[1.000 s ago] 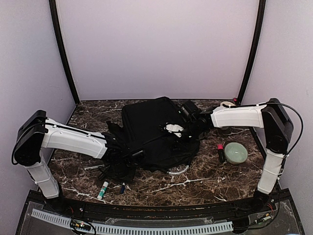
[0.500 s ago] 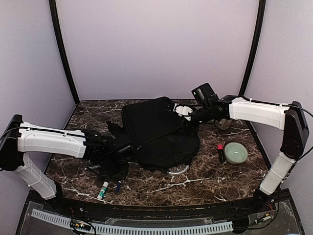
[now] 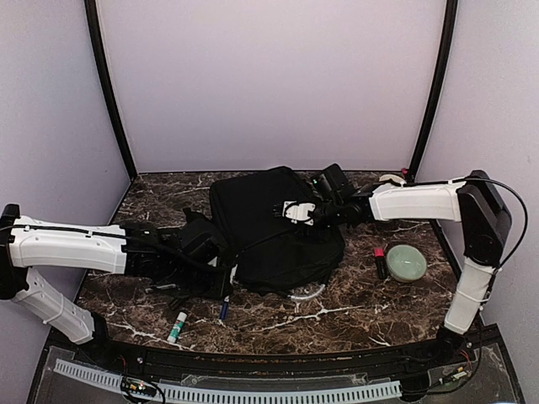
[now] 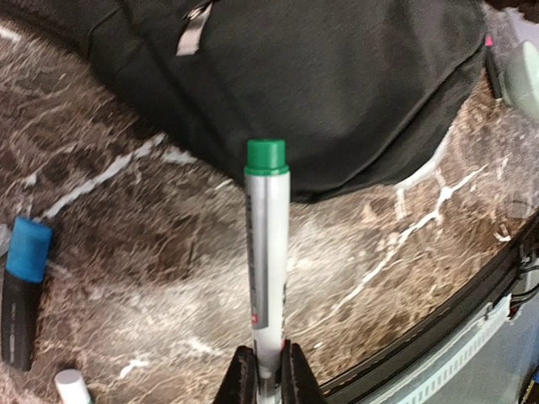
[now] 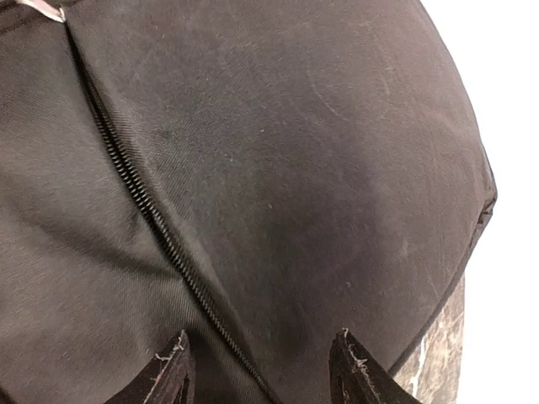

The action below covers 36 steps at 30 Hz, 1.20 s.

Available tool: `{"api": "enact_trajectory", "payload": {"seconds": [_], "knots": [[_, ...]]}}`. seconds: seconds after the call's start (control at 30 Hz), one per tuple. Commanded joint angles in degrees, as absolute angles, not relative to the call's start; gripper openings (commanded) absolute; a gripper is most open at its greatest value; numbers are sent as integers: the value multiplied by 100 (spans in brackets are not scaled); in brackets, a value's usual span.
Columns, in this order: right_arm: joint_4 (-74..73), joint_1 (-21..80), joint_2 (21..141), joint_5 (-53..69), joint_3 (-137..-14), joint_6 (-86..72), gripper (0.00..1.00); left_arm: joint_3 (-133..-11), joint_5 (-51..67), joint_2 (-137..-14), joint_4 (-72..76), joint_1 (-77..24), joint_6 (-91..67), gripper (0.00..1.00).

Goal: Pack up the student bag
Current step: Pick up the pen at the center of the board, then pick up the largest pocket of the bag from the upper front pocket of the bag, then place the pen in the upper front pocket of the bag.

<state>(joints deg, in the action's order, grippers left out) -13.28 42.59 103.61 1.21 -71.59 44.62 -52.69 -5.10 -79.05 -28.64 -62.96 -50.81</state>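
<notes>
The student bag (image 3: 269,227) is a large black backpack lying flat in the middle of the table. My left gripper (image 3: 221,273) is at its near-left corner. In the left wrist view it (image 4: 268,364) is shut on a white pen with a green cap (image 4: 266,244), whose cap points at the bag's lower edge (image 4: 337,93). My right gripper (image 3: 286,210) hovers over the bag's top. In the right wrist view it (image 5: 261,358) is open and empty just above the black fabric (image 5: 320,168), beside a zip seam (image 5: 139,206).
A blue-capped black marker (image 4: 21,290) lies on the marble left of the held pen. A glue stick (image 3: 177,326) lies near the front edge. A green bowl (image 3: 407,263) and a red-capped item (image 3: 380,263) are right of the bag. A white ring (image 3: 305,293) pokes out under the bag.
My right gripper swung up toward the back right, then came back left and down over the bag. My left arm stretched out further right along the bag's near-left corner.
</notes>
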Motion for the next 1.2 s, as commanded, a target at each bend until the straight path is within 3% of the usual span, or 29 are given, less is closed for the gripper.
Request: {"api": "enact_trajectory", "payload": {"seconds": [0.0, 0.13, 0.17, 0.23, 0.3, 0.77, 1.17], "knots": [[-643, 4356, 10636, -333, -7232, 4581, 54, -5485, -414, -7999, -1970, -6326, -4794, 0], [-305, 4359, 10773, -499, -7460, 4222, 48, -5743, -236, -8395, -1501, -6322, -4685, 0], [-289, 4359, 10778, -464, -7541, 4152, 41, -5800, -206, -8522, -1426, -6323, -4672, 0], [-410, 4362, 10755, -253, -7703, 4042, 14, -5907, -157, -8665, -1273, -6324, -4654, 0], [-650, 4368, 10697, -32, -7887, 3886, 1, -5943, -145, -8757, -1106, -6324, -4666, 0], [-1935, 4636, 9945, 600, -8046, 2765, 0, -6243, 429, -9456, -10, -5835, -4866, 0], [-1873, 4751, 9693, 877, -7807, 2593, 0, -6782, 722, -10132, -53, -5315, -5137, 0]]}}
